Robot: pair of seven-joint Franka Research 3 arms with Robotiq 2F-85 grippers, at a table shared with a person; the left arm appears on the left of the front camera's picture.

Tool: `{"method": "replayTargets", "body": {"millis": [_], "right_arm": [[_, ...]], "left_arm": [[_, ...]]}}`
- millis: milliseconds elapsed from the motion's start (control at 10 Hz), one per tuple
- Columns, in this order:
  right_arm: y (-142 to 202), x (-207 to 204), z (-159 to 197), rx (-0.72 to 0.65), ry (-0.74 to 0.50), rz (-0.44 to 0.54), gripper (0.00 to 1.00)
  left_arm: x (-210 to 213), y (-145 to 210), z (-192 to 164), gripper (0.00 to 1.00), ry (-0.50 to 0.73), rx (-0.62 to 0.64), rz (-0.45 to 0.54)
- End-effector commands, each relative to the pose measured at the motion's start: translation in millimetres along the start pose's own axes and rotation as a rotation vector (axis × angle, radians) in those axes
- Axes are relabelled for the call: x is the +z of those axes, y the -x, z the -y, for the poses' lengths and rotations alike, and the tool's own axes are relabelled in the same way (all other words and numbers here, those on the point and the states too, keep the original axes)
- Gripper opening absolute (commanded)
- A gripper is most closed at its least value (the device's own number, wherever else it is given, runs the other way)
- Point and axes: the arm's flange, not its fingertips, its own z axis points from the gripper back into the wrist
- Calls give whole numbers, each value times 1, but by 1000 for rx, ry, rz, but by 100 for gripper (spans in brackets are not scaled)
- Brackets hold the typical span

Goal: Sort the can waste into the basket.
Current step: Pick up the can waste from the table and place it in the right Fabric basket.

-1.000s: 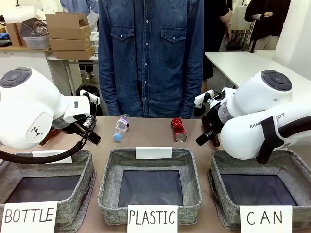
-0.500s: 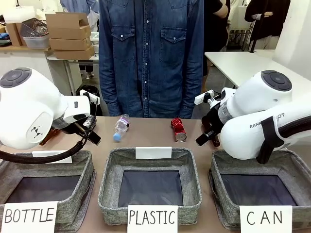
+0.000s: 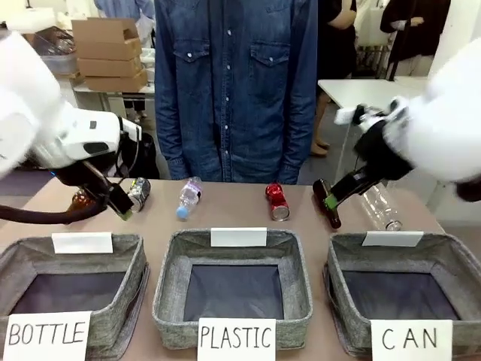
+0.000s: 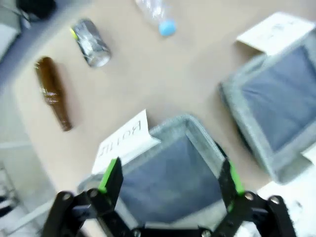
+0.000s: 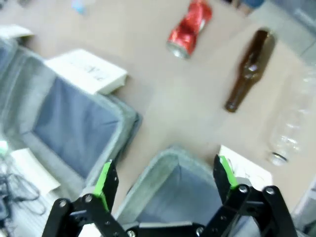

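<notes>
Red can (image 5: 190, 27): on its side on the bare table, at about 12 o'clock from the right gripper (image 5: 165, 177) in the right wrist view and well apart from it.
Red can axis: runs roughly 1 to 7 o'clock in that view, with the silver end turned toward the gripper, so the fingers would have to close across the can's body, not its ends.
Right gripper: fingers spread wide with nothing between them, hanging over the far rim of the CAN basket (image 3: 443, 256).
Dark can (image 4: 90, 42): on its side toward the table's left end, at about 11 o'clock from the left gripper (image 4: 170, 180) in the left wrist view, with its axis near 11 to 5 o'clock.
Left gripper: fingers apart and empty, above the BOTTLE basket (image 4: 197, 133).
Neighbours: the right brown bottle (image 5: 249, 69) lies at 4 o'clock of the red can, apart from it. The left brown bottle (image 4: 53, 94) lies at 7 o'clock of the dark can, also apart.
Nearer arm: the right arm looks better placed for the red can, which lies close to the CAN basket. The dark can sits on the left arm's side, far from that basket.
Doubt: both wrist views are smeared, so the axis angles are approximate.
</notes>
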Motion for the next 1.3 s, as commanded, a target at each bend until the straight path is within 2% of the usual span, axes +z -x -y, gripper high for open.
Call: {"method": "replayTargets", "body": {"millis": [0, 100, 200, 300, 400, 500, 600, 700, 800, 900, 1000, 1100, 1200], "right_arm": [[33, 62, -21, 42, 15, 163, 100], [0, 0, 0, 0, 0, 0, 100], [0, 0, 0, 0, 0, 0, 100], [13, 65, -15, 27, 8, 97, 100], [11, 52, -10, -36, -71, 26, 100], [13, 58, 0, -140, -303, 31, 100], [19, 70, 19, -383, -610, 2, 100], [31, 81, 37, -525, -771, 48, 100], [43, 88, 57, -631, -904, 117, 100], [54, 85, 83, -738, -1063, 226, 100], [59, 76, 103, -857, -1150, 266, 100], [63, 65, 115, -914, -1235, 317, 100], [62, 50, 117, -952, -1209, 336, 100]], "left_arm": [[55, 53, 42, 100, -59, -137, 201], [0, 0, 0, 100, 0, 0, 0], [0, 0, 0, 100, 0, 0, 0], [68, 18, 27, 100, -49, -60, 97], [62, 18, 17, 100, 218, -170, 140], [69, 29, -5, 100, 467, -180, 238], [73, 47, -39, 100, 767, -108, 308], [68, 71, -70, 100, 966, -36, 357], [61, 95, -94, 100, 1072, 73, 511], [51, 112, -111, 100, 1142, 139, 678], [42, 124, -121, 100, 1188, 201, 801], [36, 138, -131, 100, 1197, 239, 1035], [32, 141, -136, 100, 1189, 280, 1154]]}}
